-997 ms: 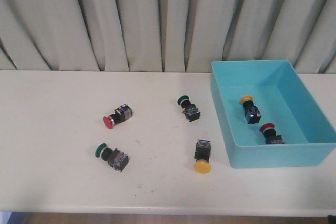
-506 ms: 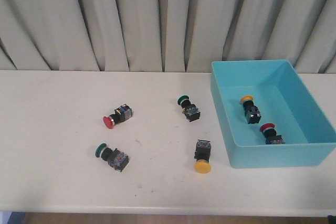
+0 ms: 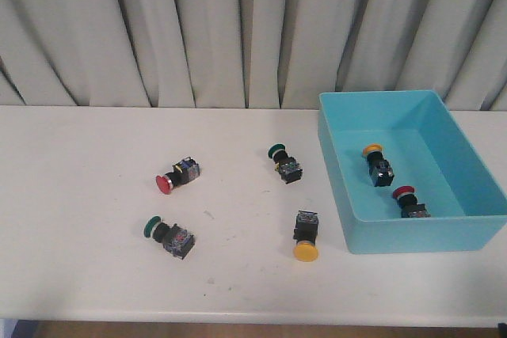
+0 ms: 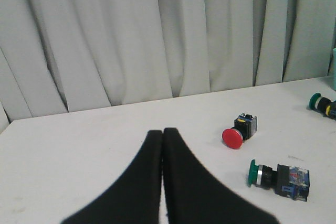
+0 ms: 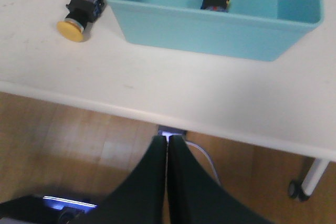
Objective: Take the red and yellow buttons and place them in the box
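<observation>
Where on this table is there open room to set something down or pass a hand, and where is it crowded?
The widest bare patch is the table left of the red button. The strip along the curtain is also bare. Four buttons are scattered mid-table: red, two green and yellow, the last lying close to the turquoise box.

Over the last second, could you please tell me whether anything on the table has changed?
Nothing visibly changed: the red button and yellow button lie where they were, as do both green ones and the two in the turquoise box.
</observation>
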Robot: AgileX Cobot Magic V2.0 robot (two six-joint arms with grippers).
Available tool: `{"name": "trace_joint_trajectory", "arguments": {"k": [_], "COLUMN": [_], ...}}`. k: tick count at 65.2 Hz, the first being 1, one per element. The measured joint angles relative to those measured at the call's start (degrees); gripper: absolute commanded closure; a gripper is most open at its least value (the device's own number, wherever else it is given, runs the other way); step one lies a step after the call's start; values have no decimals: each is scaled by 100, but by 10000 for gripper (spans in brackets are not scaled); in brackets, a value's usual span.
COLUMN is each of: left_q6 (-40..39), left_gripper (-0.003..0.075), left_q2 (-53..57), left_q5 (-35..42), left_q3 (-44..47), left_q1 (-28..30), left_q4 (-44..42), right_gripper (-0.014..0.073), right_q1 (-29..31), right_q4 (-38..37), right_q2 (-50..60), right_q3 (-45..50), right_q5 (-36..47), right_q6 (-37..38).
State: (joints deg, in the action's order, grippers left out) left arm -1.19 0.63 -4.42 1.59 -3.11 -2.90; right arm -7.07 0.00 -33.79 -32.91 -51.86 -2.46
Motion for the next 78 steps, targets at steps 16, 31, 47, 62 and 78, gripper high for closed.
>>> {"name": "trace_joint_trajectory", "arguments": {"k": [16,31,47,62,78], "left_q6": [0,0,0,0,0], "left_gripper": [727,727,727,727,727], "left_q2": [0,0,0,0,0], "left_q5": [0,0,-6,0,0], "left_q3": [0,0,2,2,2], "left_q1": [0,0,0,0,0], "left_q4": [0,0,0,0,0], "right_gripper": [600,597,596,596,596], "right_q1": [261,261,261,261,451], "right_q4": [-350,-344,-344,-338,-111], "right_q2": [1549,2963,3433,3433,3433], "right_q3": [1218,2734,3452,3457,3457], "right_q5": [2529,3984,4535,4700,4663], "right_q6": [0,71,246,246,307]}}
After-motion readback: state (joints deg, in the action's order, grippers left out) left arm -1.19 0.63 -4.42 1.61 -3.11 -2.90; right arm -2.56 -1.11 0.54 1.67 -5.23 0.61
